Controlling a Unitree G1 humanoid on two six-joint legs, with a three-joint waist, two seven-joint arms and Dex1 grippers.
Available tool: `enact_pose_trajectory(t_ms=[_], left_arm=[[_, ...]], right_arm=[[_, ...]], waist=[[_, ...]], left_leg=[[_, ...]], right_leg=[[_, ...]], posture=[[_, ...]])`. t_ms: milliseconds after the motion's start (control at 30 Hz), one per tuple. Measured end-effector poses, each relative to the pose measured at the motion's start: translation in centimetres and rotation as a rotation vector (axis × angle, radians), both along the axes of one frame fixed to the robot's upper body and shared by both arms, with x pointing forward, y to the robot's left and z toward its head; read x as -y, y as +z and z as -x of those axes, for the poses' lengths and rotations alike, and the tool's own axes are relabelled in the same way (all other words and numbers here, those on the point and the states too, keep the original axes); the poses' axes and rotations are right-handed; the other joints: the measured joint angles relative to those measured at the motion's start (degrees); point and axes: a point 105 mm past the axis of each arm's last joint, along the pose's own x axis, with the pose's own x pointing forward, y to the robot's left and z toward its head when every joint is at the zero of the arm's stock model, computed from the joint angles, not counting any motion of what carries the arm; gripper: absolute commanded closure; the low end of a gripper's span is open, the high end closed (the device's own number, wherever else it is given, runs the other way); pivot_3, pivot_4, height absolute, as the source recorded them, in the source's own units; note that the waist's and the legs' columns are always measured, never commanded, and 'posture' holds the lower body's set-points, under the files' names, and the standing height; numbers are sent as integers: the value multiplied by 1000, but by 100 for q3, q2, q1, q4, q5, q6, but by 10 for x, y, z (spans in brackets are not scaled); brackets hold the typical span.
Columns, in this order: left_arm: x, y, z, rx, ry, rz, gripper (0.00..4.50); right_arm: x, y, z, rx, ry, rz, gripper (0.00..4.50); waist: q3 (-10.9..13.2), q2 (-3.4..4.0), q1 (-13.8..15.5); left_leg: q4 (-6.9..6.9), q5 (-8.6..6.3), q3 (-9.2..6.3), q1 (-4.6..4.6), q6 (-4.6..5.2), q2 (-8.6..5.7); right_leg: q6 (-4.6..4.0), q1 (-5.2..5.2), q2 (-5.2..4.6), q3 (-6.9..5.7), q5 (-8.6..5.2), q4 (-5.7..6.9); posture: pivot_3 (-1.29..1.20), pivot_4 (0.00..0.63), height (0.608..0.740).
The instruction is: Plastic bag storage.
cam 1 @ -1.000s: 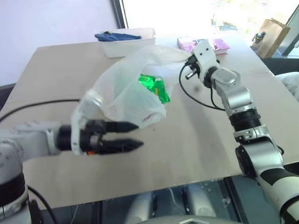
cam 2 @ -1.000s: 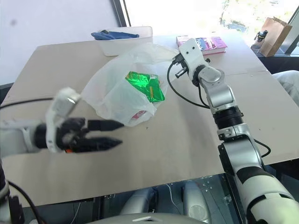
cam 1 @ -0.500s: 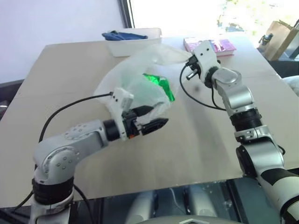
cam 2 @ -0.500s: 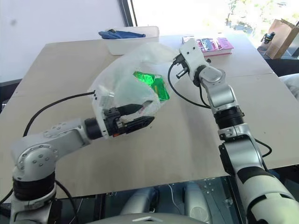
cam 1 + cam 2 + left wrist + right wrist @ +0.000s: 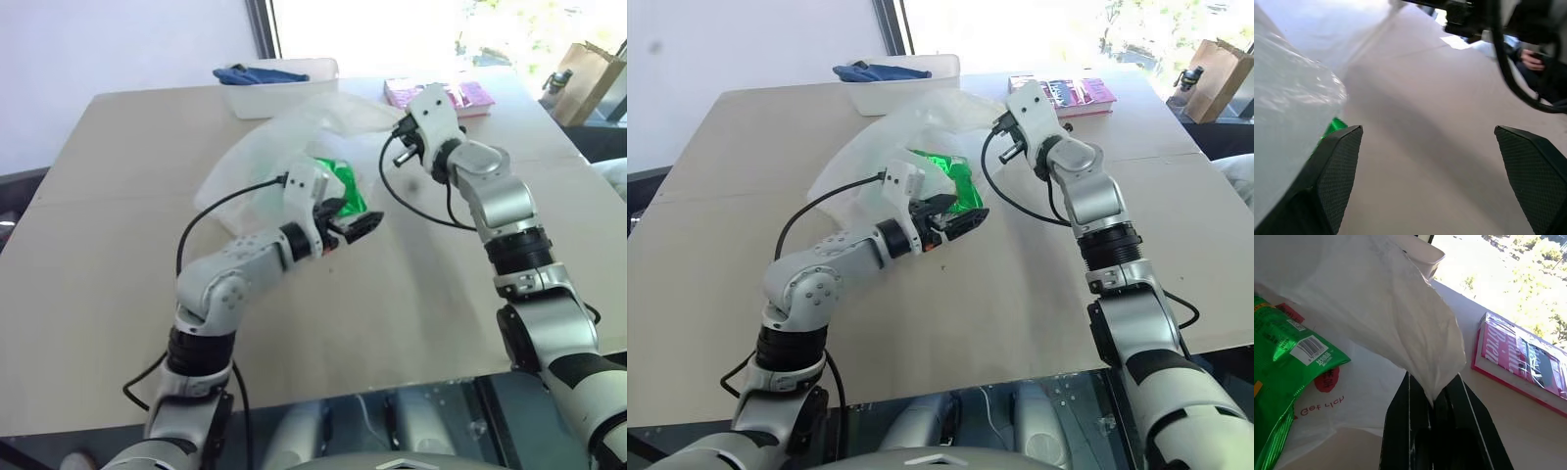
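The plastic bag [image 5: 884, 162] lay on the table [image 5: 1019, 294] near its middle, one corner lifted up. The right gripper [image 5: 1432, 404] was clenched on that corner, w/ the film pinched between its fingers. The green snack packet [image 5: 950, 186] sat inside the bag. The left gripper [image 5: 960, 220] was spread wide, empty, just beside the packet at the bag's edge. A pink book [image 5: 1073, 93] lay further back.

Beyond my right gripper [image 5: 1432, 406] a pale wooden table [image 5: 108, 225] runs to a bright window [image 5: 372, 29], a plain white wall [image 5: 118, 44] beside it.
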Motion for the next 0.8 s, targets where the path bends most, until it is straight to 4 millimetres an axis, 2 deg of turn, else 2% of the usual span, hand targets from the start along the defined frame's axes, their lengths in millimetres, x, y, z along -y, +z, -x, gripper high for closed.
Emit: enact_pose_trajectory(t_ms=[100, 200, 267, 367, 467, 600, 700, 800], left_arm=[[-10, 6, 14, 92, -11, -119, 26], [-27, 7, 33, 69, -62, -66, 26], [-44, 9, 38, 7, -59, 26, 26], [-56, 21, 39, 8, -37, 93, 26], [-70, 28, 25, 6, 59, 99, 26], [-71, 20, 21, 2, 85, 17, 26], [-69, 7, 20, 31, 65, -201, 26], [-54, -3, 18, 53, -2, -330, 26]], right_arm=[[1, -1, 0, -3, -3, 0, 4500], [-1, -4, -2, -17, -3, -3, 4500], [-3, -7, -3, -31, 1, -8, 4500], [-9, -6, -2, -30, 15, -17, 4500], [-19, 6, 0, -14, 39, -30, 4500], [-21, 13, 4, -9, 47, -38, 4500], [-21, 15, 6, -15, 49, -38, 4500], [-20, 15, 6, -22, 45, -37, 4500]], waist=[[0, 0, -14], [0, 1, -21], [0, 1, 3], [0, 1, 28], [0, 0, 32], [0, 0, 20], [0, 1, 7], [0, 0, 19]], left_leg=[[-8, 0, 3, 0, 0, 1], [-10, 0, 3, 1, 0, 2], [-8, 0, -2, 1, 0, 3], [-5, 0, -2, 0, 0, 0], [-2, 0, -4, -1, 0, -2], [-9, 0, -5, -1, 0, -2], [-17, 0, 0, 4, 0, -1], [-19, 0, -2, 2, 0, -1]], right_leg=[[0, -4, 0, 4, 0, -3], [0, -6, 1, 4, 0, -3], [0, -6, 2, 0, 0, -1], [0, -3, 0, -2, 0, -3], [0, 0, 0, -4, 0, -5], [0, -2, 0, -3, 0, -8], [0, -3, 0, 2, 0, -5], [0, -3, 0, 0, 0, -8]], posture=[[0, 150, 740], [0, 150, 740], [0, 150, 740], [0, 150, 740], [0, 150, 740], [0, 150, 740], [0, 150, 740], [0, 150, 740]])
